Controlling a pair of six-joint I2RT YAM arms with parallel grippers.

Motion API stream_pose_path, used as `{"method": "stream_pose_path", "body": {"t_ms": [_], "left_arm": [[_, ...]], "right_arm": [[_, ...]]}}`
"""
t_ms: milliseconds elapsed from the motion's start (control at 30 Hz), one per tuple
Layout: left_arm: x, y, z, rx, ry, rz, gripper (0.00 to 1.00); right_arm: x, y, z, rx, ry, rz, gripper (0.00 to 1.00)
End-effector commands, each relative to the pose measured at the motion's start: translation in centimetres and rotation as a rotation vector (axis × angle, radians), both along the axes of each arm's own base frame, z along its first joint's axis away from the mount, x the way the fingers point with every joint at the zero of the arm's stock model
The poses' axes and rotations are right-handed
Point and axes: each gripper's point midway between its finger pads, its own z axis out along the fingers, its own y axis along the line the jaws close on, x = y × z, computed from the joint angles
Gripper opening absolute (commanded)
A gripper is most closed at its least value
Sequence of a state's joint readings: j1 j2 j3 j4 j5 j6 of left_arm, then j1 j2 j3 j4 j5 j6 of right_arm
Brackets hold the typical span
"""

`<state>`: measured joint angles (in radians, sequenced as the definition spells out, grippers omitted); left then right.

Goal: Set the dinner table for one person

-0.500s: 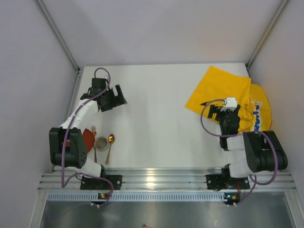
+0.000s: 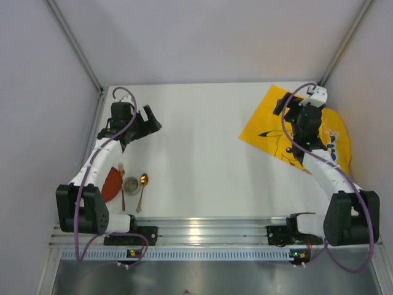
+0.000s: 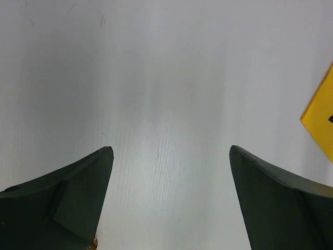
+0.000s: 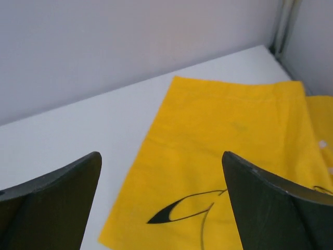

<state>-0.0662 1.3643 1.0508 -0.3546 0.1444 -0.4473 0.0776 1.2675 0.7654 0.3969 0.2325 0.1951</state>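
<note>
The white dinner table [image 2: 202, 153] carries a yellow Pikachu mat [image 2: 270, 132] at the far right, rumpled at its right side. A red plate [image 2: 110, 183], a fork [image 2: 122, 184], a small round cup [image 2: 131, 184] and a gold spoon [image 2: 142, 186] lie together at the near left. My left gripper [image 2: 153, 118] is open and empty over the bare far left of the table [image 3: 166, 78]. My right gripper [image 2: 284, 104] is open and empty above the mat's far corner [image 4: 223, 135]. The mat's edge shows in the left wrist view [image 3: 322, 120].
Grey walls close the table at the back [image 4: 130, 41] and on both sides. A ribbed aluminium rail [image 2: 209, 233] runs along the near edge, holding both arm bases. The left arm's cable loops above its wrist [image 2: 123, 92].
My right arm has stretched away from me, from over the mat's middle to its far corner. My left gripper has risen slightly. Both stay open.
</note>
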Motion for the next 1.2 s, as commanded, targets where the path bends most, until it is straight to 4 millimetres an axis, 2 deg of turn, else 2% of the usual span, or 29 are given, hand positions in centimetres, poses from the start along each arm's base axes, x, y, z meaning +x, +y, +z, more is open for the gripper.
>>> {"method": "stream_pose_path", "body": {"t_ms": [0, 33, 67, 100, 133, 167, 200, 400, 533, 567, 600, 667, 700, 767, 800, 933, 1033, 1133, 1167], "left_arm": [[1.1, -1.0, 1.6, -0.062, -0.08, -0.031, 0.99], [1.3, -1.2, 1.7, -0.069, -0.081, -0.038, 0.99], [1.3, -1.4, 1.7, -0.072, -0.076, -0.042, 0.99], [1.3, -1.5, 1.4, -0.08, -0.061, -0.049, 0.99], [1.2, -1.7, 1.5, -0.085, -0.054, -0.055, 0.99], [1.1, -1.8, 1.4, -0.09, -0.051, -0.064, 0.99], [1.0, -2.0, 1.4, -0.094, -0.047, -0.072, 0.99], [0.1, -2.1, 1.0, -0.094, -0.043, -0.087, 0.99], [-0.1, -2.0, 0.9, -0.088, -0.042, -0.092, 0.99], [-0.1, -2.1, 0.8, -0.087, -0.04, -0.098, 0.99], [-0.2, -2.1, 0.6, -0.088, -0.034, -0.099, 0.99], [-0.2, -2.2, 0.1, -0.091, -0.024, -0.102, 0.99], [-0.2, -2.2, -0.1, -0.092, -0.017, -0.103, 0.99], [-0.2, -2.3, -0.4, -0.093, -0.01, -0.105, 0.98], [-0.2, -2.3, -0.4, -0.093, -0.008, -0.109, 0.99], [-0.2, -2.4, -0.6, -0.09, 0.001, -0.119, 0.98], [-0.3, -2.5, -1.0, -0.092, 0.014, -0.126, 0.98], [-0.3, -2.6, -1.4, -0.099, 0.024, -0.13, 0.98], [-0.3, -2.6, -1.5, -0.099, 0.027, -0.13, 0.97]], "right_arm": [[-1.2, 1.6, -3.6, 0.408, 0.184, 0.017, 1.0], [-0.8, 2.4, -6.3, 0.443, 0.305, 0.027, 1.0], [-0.4, 3.4, -7.5, 0.444, 0.396, 0.056, 1.0], [0.4, 5.2, -9.9, 0.445, 0.601, 0.102, 1.0], [0.5, 5.7, -11.0, 0.395, 0.711, 0.141, 1.0], [3.0, 6.1, -8.6, 0.377, 0.719, 0.155, 1.0], [1.3, 6.5, -13.6, 0.352, 0.928, 0.109, 1.0], [1.5, 9.2, -16.6, 0.337, 1.009, 0.104, 1.0], [1.5, 10.9, -17.6, 0.299, 1.037, 0.116, 1.0], [2.0, 11.3, -17.3, 0.287, 1.03, 0.123, 1.0], [1.6, 12.0, -18.2, 0.266, 1.062, 0.124, 1.0], [1.9, 12.8, -18.1, 0.247, 1.07, 0.141, 1.0], [1.4, 13.1, -19.1, 0.204, 1.106, 0.123, 1.0], [1.5, 13.5, -19.4, 0.18, 1.118, 0.122, 1.0], [1.0, 13.8, -20.3, 0.157, 1.148, 0.121, 1.0], [0.5, 13.9, -21.6, 0.123, 1.192, 0.105, 0.98], [-0.2, 13.6, -22.7, 0.107, 1.229, 0.093, 0.88], [-0.6, 13.6, -22.9, 0.076, 1.243, 0.095, 0.49], [-1.0, 13.6, -23.1, 0.061, 1.254, 0.093, 0.29]]}}
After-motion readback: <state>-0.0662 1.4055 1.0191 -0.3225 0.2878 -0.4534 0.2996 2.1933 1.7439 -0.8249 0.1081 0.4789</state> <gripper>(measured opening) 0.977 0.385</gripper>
